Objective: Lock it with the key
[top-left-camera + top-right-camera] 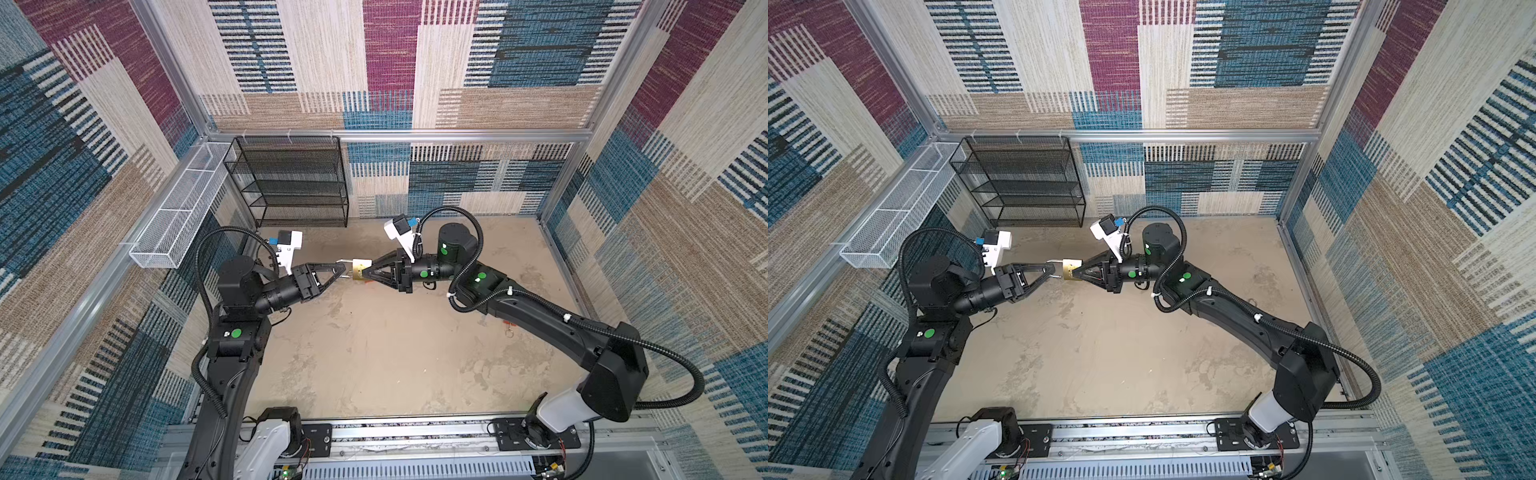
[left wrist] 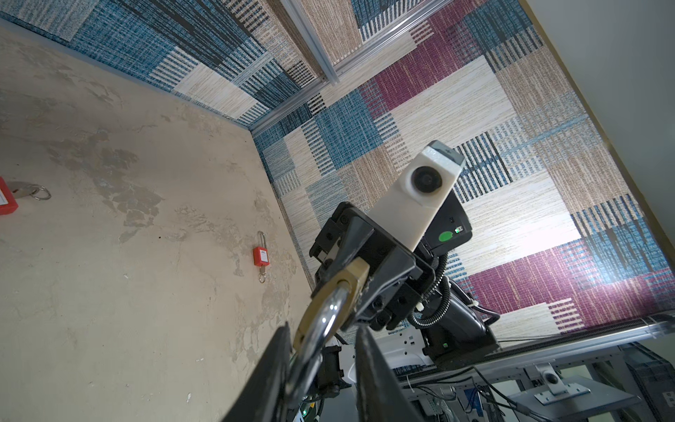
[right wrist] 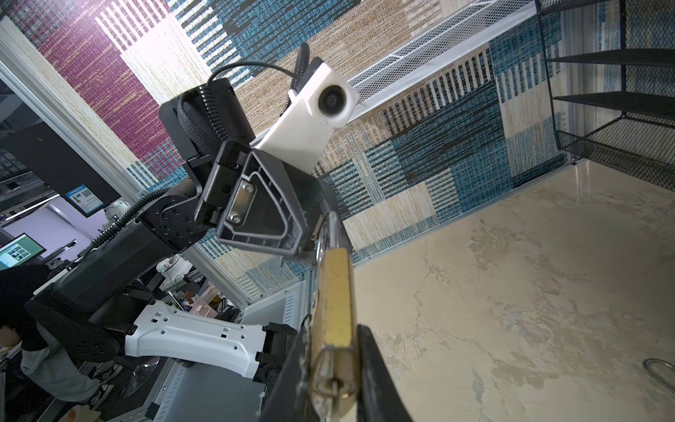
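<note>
You won't find any text here that you can read. The white label on the red padlock (image 2: 260, 255) lying on the floor is too small to make out. The blue sign (image 3: 84, 198) carries a QR code, but its lettering is blurred.

Probably a robotics lab: carpet walls (image 1: 540, 50), aluminium frame (image 1: 399, 135), monitor (image 3: 20, 252) beyond.
</note>
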`<state>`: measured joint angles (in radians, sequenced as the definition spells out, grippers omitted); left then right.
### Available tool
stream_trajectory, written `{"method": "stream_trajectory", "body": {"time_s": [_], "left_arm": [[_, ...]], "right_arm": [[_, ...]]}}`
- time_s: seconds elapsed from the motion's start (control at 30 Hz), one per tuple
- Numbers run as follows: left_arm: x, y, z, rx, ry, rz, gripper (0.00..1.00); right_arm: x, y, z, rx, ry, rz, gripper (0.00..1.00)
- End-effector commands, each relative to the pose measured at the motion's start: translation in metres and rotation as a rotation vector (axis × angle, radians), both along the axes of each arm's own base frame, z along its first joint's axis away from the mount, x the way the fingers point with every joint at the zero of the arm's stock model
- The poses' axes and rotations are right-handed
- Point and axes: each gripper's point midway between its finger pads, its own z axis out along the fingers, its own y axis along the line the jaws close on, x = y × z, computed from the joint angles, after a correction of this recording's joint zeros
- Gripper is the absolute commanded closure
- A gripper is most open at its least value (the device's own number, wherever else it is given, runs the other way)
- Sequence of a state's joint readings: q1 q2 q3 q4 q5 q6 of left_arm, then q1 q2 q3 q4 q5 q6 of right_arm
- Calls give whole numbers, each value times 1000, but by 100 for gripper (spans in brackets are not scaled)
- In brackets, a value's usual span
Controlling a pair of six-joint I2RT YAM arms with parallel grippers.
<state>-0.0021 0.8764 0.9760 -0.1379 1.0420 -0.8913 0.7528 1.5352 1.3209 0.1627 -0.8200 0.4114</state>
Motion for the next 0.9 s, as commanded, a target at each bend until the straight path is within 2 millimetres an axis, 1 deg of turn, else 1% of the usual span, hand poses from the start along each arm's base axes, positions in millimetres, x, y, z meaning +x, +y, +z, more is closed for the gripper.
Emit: {"method": "stream_trajectory", "body": {"time_s": [0.0, 0.07, 0.17, 0.3, 0.6, 0.77, 0.83, 0.87], "left_arm": [[-2, 0, 8, 1, -54, 0, 72], [-3, 0, 8, 8, -66, -2, 75], [-5, 1, 8, 25, -91, 2, 77], [-5, 1, 7, 40, -110, 8, 84], [-8, 1, 9, 46, -128, 1, 88], [-8, 0, 11, 36, -143, -7, 94], [-9, -1, 12, 31, -156, -10, 100], [-9, 0, 13, 31, -164, -8, 100]], "right_arm": [[-7, 0, 19, 59, -13, 52, 100], [-9, -1, 20, 62, 1, 72, 100], [-9, -2, 21, 65, 10, 87, 100], [-11, -4, 24, 72, 8, 93, 100], [-16, -5, 27, 79, 27, 127, 100], [-18, -6, 30, 83, 31, 133, 100], [-18, -6, 30, 89, 39, 137, 100], [-18, -6, 30, 93, 47, 143, 100]]}}
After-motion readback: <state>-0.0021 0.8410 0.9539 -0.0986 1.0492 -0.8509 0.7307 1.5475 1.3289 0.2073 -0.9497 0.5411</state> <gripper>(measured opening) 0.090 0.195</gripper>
